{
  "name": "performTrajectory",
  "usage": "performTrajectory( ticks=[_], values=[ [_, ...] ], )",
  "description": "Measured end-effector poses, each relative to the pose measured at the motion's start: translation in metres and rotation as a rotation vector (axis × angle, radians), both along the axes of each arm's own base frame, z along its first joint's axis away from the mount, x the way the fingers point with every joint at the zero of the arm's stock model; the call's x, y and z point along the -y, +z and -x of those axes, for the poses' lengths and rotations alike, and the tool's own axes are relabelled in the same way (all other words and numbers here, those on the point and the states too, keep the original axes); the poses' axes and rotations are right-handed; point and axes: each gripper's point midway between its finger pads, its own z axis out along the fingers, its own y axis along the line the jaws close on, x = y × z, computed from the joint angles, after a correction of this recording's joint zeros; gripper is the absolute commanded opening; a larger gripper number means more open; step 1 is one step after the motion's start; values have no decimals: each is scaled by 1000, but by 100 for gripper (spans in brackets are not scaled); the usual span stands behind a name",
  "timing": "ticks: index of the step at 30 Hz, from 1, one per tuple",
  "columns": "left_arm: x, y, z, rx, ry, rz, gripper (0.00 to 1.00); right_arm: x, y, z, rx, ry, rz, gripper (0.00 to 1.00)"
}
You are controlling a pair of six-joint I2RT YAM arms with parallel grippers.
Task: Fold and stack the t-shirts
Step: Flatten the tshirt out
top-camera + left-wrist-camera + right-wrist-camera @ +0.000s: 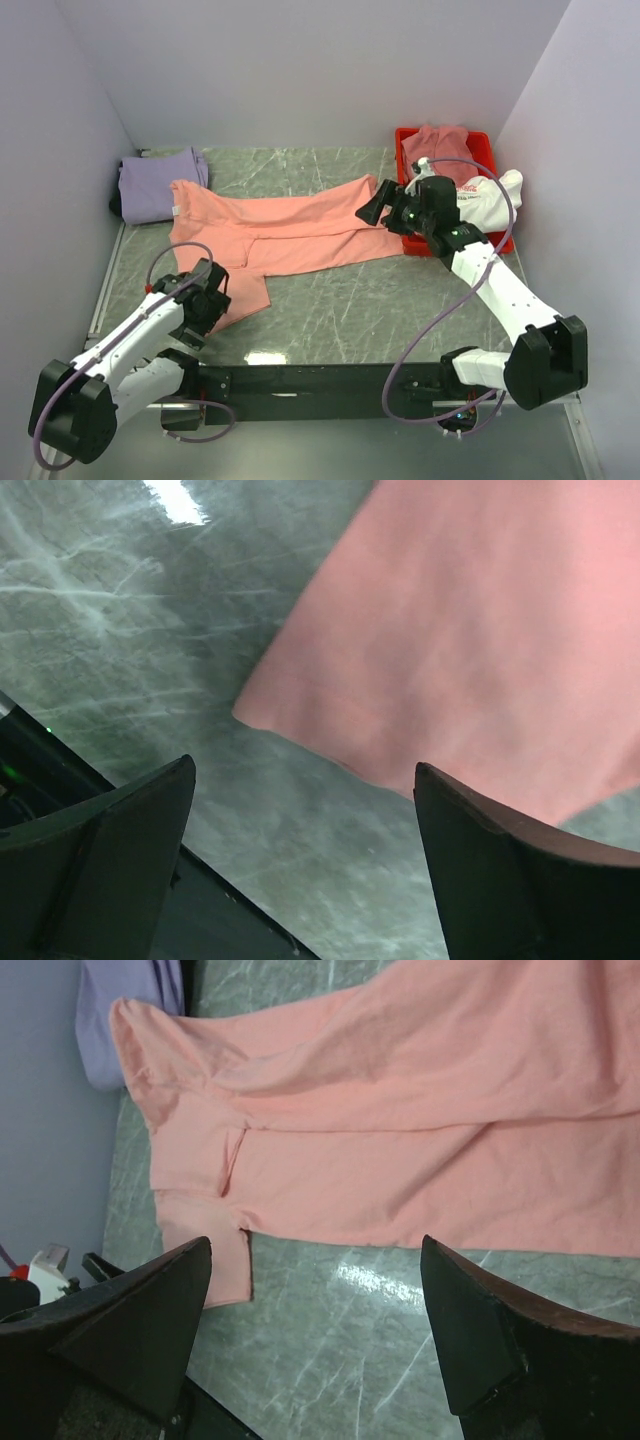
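Table (340, 310): green marbled slab, walled on three sides. Bare surface lies between the cloth's near edge and the arm bases.

Salmon-pink t-shirt (280, 225): soft and creased, spread mid-table, one flap reaching toward the left arm.

Red plastic bin (487, 137), far right: holds a dusty rose tee (440, 145); a white tee (492, 200) drapes over its rim.

Lavender tee (155, 185): bundled (loosely) in the far left corner.

Left gripper (305, 770) hovers over the flap's corner, right gripper (315, 1245) over the shirt's right end. Both have fingers spread, holding nothing.
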Motion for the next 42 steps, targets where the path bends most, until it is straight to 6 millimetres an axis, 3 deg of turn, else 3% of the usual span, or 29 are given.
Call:
performTrajectory(
  ticks=[5, 13, 22, 26, 29, 30, 32, 38, 42],
  values=[
    [-5, -20, 11, -44, 32, -15, 80, -1, -5, 0, -17, 7, 4, 92],
    [-7, -22, 7, 13, 59, -8, 58, -3, 4, 1, 17, 21, -6, 92],
    [-11, -22, -2, 68, 72, -28, 52, 2, -1, 1, 11, 9, 20, 93],
    [-14, -22, -5, 79, 88, -41, 43, 3, -2, 1, 8, -1, 26, 93],
    [-16, -23, -5, 77, 98, -55, 31, 4, -2, 0, 8, -3, 28, 93],
    [-17, -24, -5, 77, 99, -62, 17, 4, -2, 0, 8, -5, 30, 93],
    [-18, -24, -7, 80, 107, -70, 1, 5, -3, 0, 9, -6, 32, 93],
    [-27, -20, -12, 113, 131, -113, 0, 6, -4, -2, 11, -12, 42, 94],
    [-42, 2, -22, 201, 187, -164, 0, 8, -13, -4, -5, -15, 68, 94]
  ],
)
